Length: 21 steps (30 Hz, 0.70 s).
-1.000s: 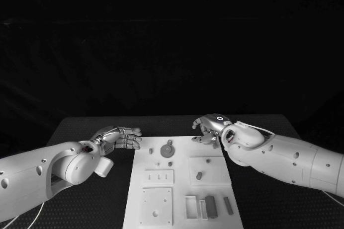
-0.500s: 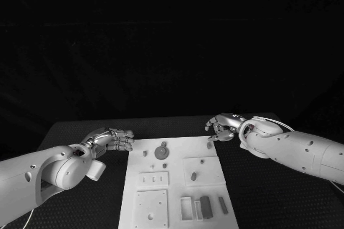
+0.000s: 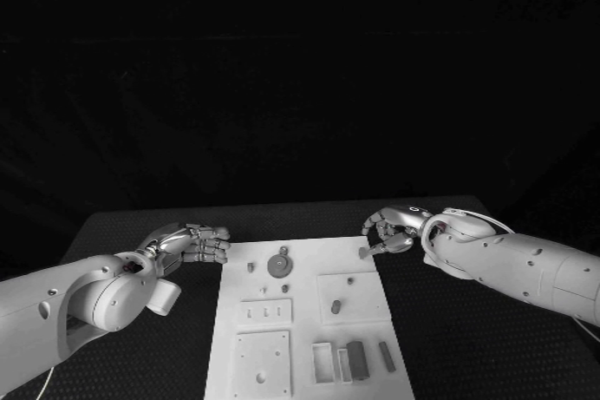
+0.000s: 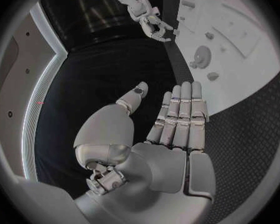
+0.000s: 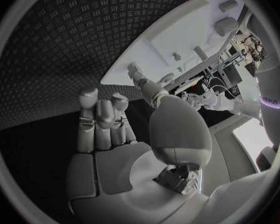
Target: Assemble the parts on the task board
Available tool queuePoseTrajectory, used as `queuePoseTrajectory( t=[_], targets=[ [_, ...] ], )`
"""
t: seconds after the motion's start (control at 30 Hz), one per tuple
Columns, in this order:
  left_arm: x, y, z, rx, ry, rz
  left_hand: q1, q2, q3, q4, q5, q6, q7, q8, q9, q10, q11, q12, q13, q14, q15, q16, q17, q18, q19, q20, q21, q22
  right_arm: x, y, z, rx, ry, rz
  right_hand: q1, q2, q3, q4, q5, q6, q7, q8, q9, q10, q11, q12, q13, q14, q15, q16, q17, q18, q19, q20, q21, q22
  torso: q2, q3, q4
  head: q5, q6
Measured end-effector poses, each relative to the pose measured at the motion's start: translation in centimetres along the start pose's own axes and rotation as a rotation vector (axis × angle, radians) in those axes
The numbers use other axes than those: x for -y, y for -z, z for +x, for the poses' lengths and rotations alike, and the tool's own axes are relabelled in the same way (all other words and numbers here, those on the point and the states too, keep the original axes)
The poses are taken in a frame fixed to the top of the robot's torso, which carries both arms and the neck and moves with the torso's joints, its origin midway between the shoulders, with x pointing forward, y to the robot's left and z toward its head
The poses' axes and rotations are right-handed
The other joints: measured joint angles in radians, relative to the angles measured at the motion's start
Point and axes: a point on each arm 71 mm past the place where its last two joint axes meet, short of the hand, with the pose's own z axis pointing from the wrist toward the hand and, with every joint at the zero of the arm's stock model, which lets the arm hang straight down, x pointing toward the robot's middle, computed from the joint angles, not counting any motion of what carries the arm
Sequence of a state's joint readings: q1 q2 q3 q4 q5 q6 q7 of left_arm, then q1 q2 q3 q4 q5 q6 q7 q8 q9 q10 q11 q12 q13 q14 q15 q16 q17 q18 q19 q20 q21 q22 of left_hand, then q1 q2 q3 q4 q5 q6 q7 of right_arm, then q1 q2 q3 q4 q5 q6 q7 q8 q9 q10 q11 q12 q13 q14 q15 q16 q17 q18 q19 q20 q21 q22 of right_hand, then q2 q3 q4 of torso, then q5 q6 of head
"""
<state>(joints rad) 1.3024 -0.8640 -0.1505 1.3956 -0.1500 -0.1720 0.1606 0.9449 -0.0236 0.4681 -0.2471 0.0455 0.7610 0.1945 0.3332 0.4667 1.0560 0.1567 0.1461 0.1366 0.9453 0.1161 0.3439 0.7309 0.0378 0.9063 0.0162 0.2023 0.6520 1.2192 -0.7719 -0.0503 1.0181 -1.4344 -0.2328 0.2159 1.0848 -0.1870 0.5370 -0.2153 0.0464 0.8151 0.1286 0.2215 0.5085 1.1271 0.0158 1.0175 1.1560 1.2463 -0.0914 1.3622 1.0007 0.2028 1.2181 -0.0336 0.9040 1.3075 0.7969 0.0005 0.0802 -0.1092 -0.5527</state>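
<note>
Both hands sit off the task board (image 3: 306, 331), one at each of its far corners. From the board's middle, the left hand (image 3: 190, 243) is at about ten o'clock, over the black table (image 3: 475, 348); its fingers lie straight and close together, the thumb apart, and it holds nothing. The right hand (image 3: 393, 228) is at about two o'clock, just off the board's edge, its fingers curled inward. Whether it has a small part pinched there I cannot tell.

Most of the work looks undone to me. A round part (image 3: 279, 265) lies near the far end of the board, a small oval part (image 3: 334, 307) sits on a raised square in the middle, and a dark block (image 3: 356, 359) with a thin bar (image 3: 387, 357) beside it waits at the near end, next to open slots. Several holes and recesses stand unfilled.
</note>
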Motion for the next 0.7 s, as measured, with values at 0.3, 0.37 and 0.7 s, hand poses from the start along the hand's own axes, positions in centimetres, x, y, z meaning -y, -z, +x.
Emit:
queuePoseTrajectory(
  t=[0.3,0.37,0.7],
  targets=[
    [0.0,-0.1,-0.3,0.007,-0.002,-0.001,0.000,0.000,0.000,0.000,0.000,-0.004,0.004,-0.005,-0.001,0.000,0.000,0.000,0.001,0.000,0.000,0.000,0.002,-0.001,0.000,0.000,0.000,0.000,0.1,0.1,1.0,-0.026,-0.011,-0.005,0.000,0.000,0.004,-0.010,0.000,-0.003,-0.003,-0.004,0.000,-0.007,0.000,0.000,0.000,-0.003,0.000,0.000,0.000,0.001,-0.003,0.003,0.000,0.000,-0.001,-0.0024,0.0020,-0.002,-0.004],
    [0.0,0.0,-0.3,0.008,-0.003,-0.001,0.000,0.000,0.000,0.000,0.000,-0.004,0.004,-0.005,-0.001,0.000,0.000,0.000,0.001,0.000,0.000,0.000,0.002,-0.001,0.000,0.000,0.000,0.000,0.1,0.2,1.3,-0.033,-0.013,-0.005,0.000,0.000,0.003,-0.011,0.000,-0.003,-0.003,-0.004,0.000,-0.008,0.000,0.000,0.000,-0.003,0.000,0.000,0.000,0.001,-0.003,0.003,0.000,0.000,-0.001,-0.0024,0.0018,0.000,-0.005],
    [0.0,0.0,-0.3,0.008,-0.003,-0.001,0.000,0.000,0.000,0.000,0.000,-0.004,0.004,-0.005,-0.001,0.000,0.000,0.000,0.001,0.000,0.000,0.000,0.003,-0.002,0.000,0.000,0.000,0.000,-0.3,0.1,2.3,-0.053,-0.021,-0.019,0.009,0.009,0.000,-0.020,0.000,-0.004,-0.004,0.001,0.005,-0.010,-0.003,0.000,0.000,-0.009,-0.002,0.000,0.000,0.003,-0.004,0.004,0.000,0.000,-0.002,-0.0029,-0.0002,0.008,-0.012]
  ],
)
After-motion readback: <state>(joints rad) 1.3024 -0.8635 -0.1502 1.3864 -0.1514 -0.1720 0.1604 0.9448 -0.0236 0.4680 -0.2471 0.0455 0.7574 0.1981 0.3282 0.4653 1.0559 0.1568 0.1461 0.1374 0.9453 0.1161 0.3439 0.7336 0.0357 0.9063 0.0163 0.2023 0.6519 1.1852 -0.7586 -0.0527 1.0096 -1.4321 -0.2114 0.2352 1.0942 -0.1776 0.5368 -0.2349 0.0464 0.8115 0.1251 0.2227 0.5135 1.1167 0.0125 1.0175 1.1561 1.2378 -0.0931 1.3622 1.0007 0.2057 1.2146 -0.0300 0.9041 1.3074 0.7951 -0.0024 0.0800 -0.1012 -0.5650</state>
